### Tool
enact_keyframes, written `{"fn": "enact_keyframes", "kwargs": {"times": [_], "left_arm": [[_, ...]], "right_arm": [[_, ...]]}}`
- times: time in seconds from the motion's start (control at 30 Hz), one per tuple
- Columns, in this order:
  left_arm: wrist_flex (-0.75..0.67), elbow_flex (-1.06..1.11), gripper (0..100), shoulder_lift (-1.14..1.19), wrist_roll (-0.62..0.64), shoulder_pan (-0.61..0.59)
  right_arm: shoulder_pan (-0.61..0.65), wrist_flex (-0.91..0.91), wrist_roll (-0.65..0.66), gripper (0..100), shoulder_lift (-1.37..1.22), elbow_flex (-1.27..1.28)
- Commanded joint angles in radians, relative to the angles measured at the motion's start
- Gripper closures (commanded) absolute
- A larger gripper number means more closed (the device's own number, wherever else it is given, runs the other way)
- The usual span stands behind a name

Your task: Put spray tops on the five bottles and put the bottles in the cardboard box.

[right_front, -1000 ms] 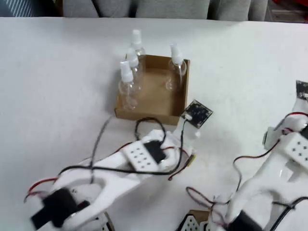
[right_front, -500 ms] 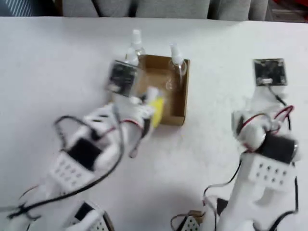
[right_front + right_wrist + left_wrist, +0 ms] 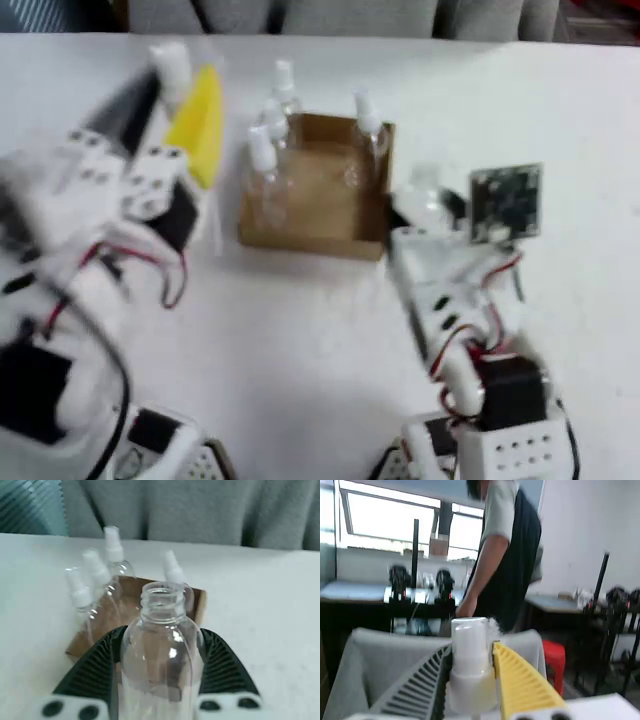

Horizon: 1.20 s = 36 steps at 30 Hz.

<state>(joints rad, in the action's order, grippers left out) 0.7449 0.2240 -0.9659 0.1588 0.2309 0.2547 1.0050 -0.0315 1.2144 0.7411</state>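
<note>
Both arms have shifted since the earlier frames: the left arm, then low at the front of the box (image 3: 320,238), has swung up and away to the far left of the table (image 3: 300,340), and the right arm has come in from the table's right edge to the box's right wall. Left gripper (image 3: 471,649) is clamped on a white top (image 3: 470,680), nozzle end up between the black and yellow jaws; whether a dip tube hangs below cannot be seen. Right gripper (image 3: 161,632) is closed round the body of a clear, uncapped bottle (image 3: 159,660), upright, neck open, held just beside the box's right wall. Four capped bottles (image 3: 263,170) appear to stand in the box, three along its left side and one at the far right corner. Judged status: the fifth bottle awaits its top, and top and bottle are well apart, on opposite sides of the box. Risks noted: the left arm must cross over or past the box, and a low pass could strike the standing sprayers and tip them. Poor alignment of top and neck could cause a skewed seat or a dropped top. The bottle is smooth and gripped at mid-body, so downward or twisting force may make it slip or turn in the jaws. The right gripper's closeness to the box wall could shove the box.
</note>
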Motion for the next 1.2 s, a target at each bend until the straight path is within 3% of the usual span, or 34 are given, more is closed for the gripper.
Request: {"fn": "enact_keyframes", "kwargs": {"times": [0.0,0.13,0.43,0.63,0.97,1.17], "left_arm": [[-0.287,-0.101,98,-0.016,0.041,-0.012],[-0.373,-0.104,98,-0.01,0.133,-0.012],[-0.371,-0.207,98,0.217,0.132,0.114],[-0.37,-0.094,98,0.176,-0.041,0.248],[-0.379,0.175,98,0.031,-0.017,0.272],[-0.428,0.222,98,0.008,-0.017,0.272]], "right_arm": [[0.163,-0.239,-0.02,98.1,0.093,0.158],[0.271,-0.351,-0.017,98.2,0.245,0.338],[0.44,-0.456,-0.012,98.2,0.591,0.631],[0.45,-0.452,-0.012,98.2,0.584,0.643],[0.456,-0.45,-0.02,98.2,0.584,0.644],[0.456,-0.45,-0.02,98.2,0.584,0.652]]}}
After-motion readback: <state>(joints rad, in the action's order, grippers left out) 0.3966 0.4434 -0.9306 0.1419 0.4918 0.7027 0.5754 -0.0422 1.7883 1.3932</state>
